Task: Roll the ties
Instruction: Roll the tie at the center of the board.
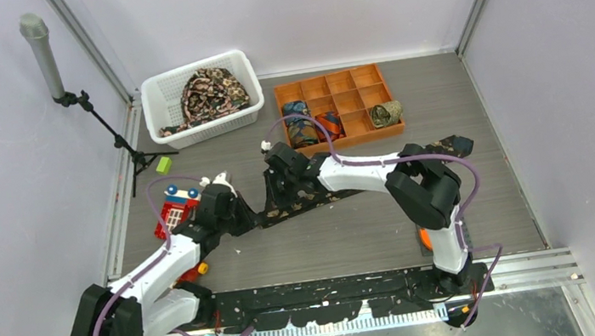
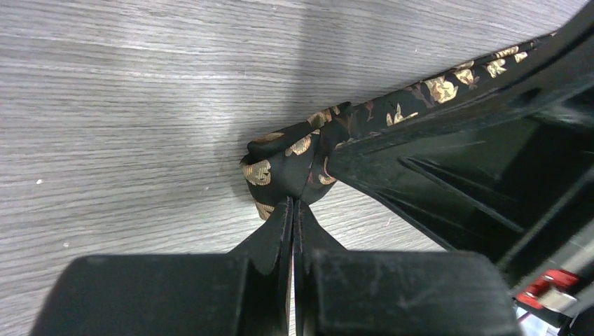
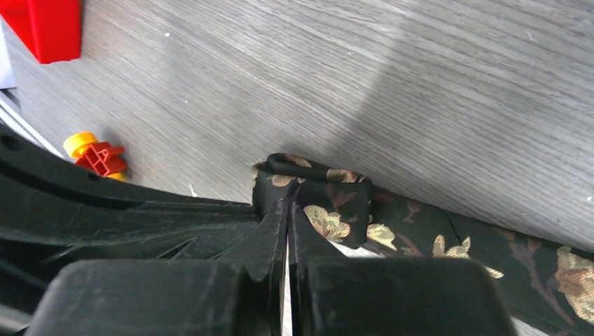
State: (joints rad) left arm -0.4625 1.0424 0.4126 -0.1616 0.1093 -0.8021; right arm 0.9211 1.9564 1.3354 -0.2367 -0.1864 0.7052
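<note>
1. One black floral tie lies stretched across the middle of the table, with a small first fold at its left end.
2. The left gripper and the right gripper are both closed on this fold, tips very near each other.
3. Risk: the fingers may collide, or the loose fold may slip open.
4. The red toy is close on the left; there is more room in front.

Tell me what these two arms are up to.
Both arms are working on one black flowered tie lying across the table. The left pincer and the right pincer are each shut on its small folded end, side by side, apparently starting the roll. Behind them, a few rolled ties sit in an orange tray, and a white basket holds a heap of loose ones.
</note>
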